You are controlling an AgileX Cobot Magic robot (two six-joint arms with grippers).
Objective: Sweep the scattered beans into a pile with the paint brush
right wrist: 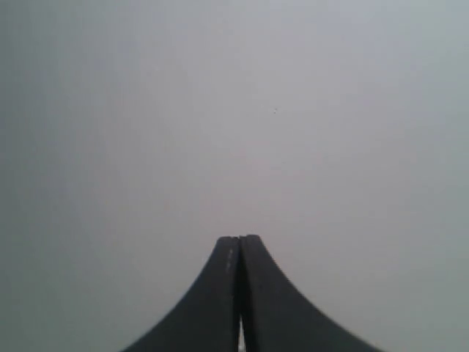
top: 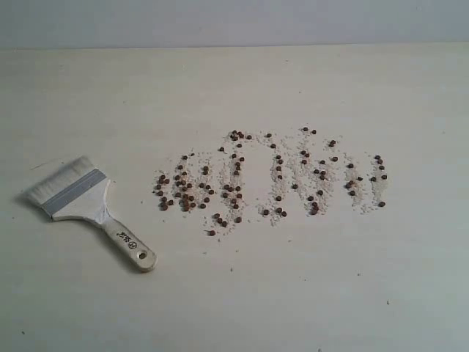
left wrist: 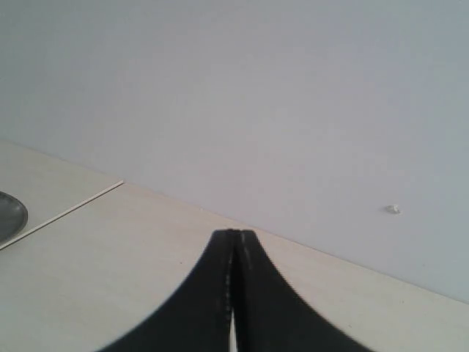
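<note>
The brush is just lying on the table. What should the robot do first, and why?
Probably open the left gripper and bring it over to the brush. The brush lies untouched on the left side of the exterior view, which is that arm's side. The beans are spread out in streaks beside it. The gripper is shut and holds nothing, so it cannot sweep yet.

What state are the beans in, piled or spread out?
Spread out. The beans lie scattered in loose streaks across the table, apart from the paint brush lying flat.
</note>
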